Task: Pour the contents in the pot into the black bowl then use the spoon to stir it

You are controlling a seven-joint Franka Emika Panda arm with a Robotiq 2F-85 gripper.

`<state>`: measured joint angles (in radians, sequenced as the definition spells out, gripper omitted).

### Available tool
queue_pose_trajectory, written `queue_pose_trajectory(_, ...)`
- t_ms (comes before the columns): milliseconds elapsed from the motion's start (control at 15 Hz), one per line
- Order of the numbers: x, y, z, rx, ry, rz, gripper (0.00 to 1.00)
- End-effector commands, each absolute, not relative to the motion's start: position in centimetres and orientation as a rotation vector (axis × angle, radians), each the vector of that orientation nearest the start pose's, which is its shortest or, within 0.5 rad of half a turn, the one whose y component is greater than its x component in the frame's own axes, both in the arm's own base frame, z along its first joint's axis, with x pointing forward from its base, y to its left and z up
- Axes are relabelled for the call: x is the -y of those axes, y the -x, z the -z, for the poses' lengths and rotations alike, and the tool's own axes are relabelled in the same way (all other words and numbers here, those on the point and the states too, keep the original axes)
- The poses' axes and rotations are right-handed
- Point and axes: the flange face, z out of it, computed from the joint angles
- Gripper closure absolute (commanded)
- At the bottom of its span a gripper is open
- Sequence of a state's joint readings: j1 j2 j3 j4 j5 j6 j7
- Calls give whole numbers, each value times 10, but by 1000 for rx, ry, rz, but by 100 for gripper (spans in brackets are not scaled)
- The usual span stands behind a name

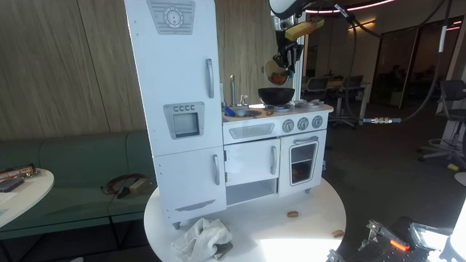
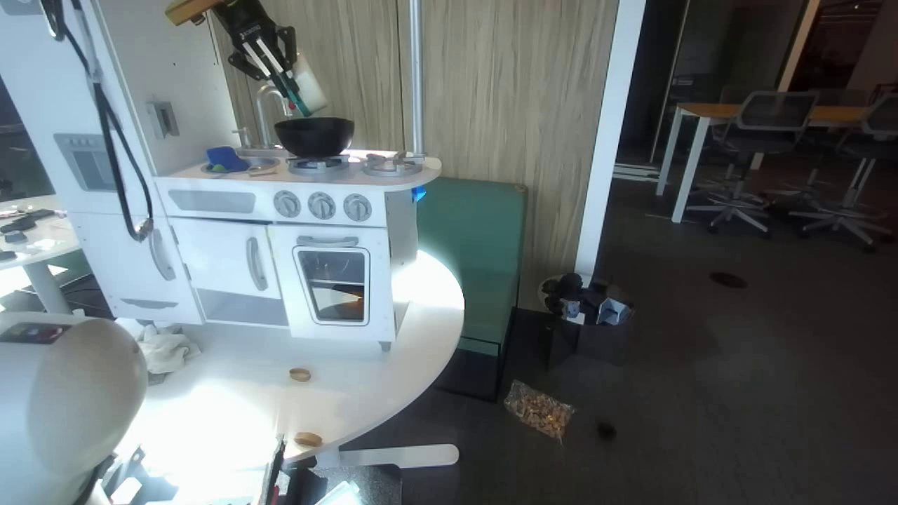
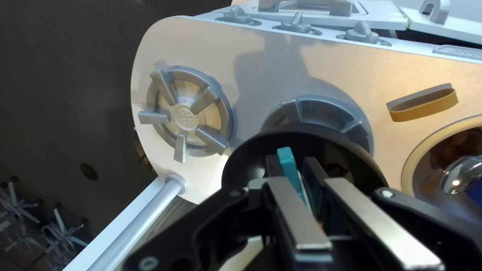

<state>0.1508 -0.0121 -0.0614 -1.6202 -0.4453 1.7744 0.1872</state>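
Note:
The pale pot (image 1: 271, 68) hangs tilted on its side above the black bowl, with red and green pieces visible inside. It also shows in an exterior view (image 2: 309, 85), its lower rim close over the bowl. The black bowl (image 1: 276, 96) stands upright on a burner; it also shows in an exterior view (image 2: 314, 139) and in the wrist view (image 3: 244, 163). My gripper (image 3: 293, 161) is shut on the pot's teal handle (image 3: 288, 162), above the bowl. The bowl's inside is partly hidden by the fingers in the wrist view. I cannot make out a spoon.
The bowl's burner sits between a free burner (image 3: 184, 116) and the sink (image 2: 263, 167), which holds a blue object (image 2: 226, 158) and stands by a faucet (image 1: 233, 89). A tan ring (image 3: 423, 107) lies on the counter. The tall fridge (image 1: 174, 80) and a metal pole (image 2: 417, 77) flank the stove.

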Motion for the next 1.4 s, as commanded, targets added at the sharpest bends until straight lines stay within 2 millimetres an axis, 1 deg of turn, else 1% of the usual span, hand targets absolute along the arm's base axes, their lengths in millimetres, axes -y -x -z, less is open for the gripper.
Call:
queue_pose_trajectory(0, -4, -561, -645, -149, 3563, 518, 93)
queue_pose_trajectory(67, 2, -562, -644, -181, 3562, 516, 93)
queue_pose_trajectory(133, 13, -567, -643, -234, 3568, 508, 93)
queue_pose_trajectory(333, 37, -575, -636, -329, 3574, 472, 93)
queue_pose_trajectory(467, 45, -575, -635, -378, 3550, 455, 93)
queue_pose_trajectory(600, 47, -570, -639, -393, 3523, 463, 93)
queue_pose_trajectory(667, 45, -562, -647, -393, 3494, 484, 93)
queue_pose_trajectory(733, 44, -557, -652, -393, 3473, 490, 93)
queue_pose_trajectory(867, 45, -542, -670, -410, 3393, 518, 93)
queue_pose_trajectory(1000, 55, -525, -689, -407, 3268, 509, 93)
queue_pose_trajectory(1133, 75, -509, -705, -411, 3150, 488, 93)
queue_pose_trajectory(1333, 115, -487, -716, -388, 2974, 441, 93)
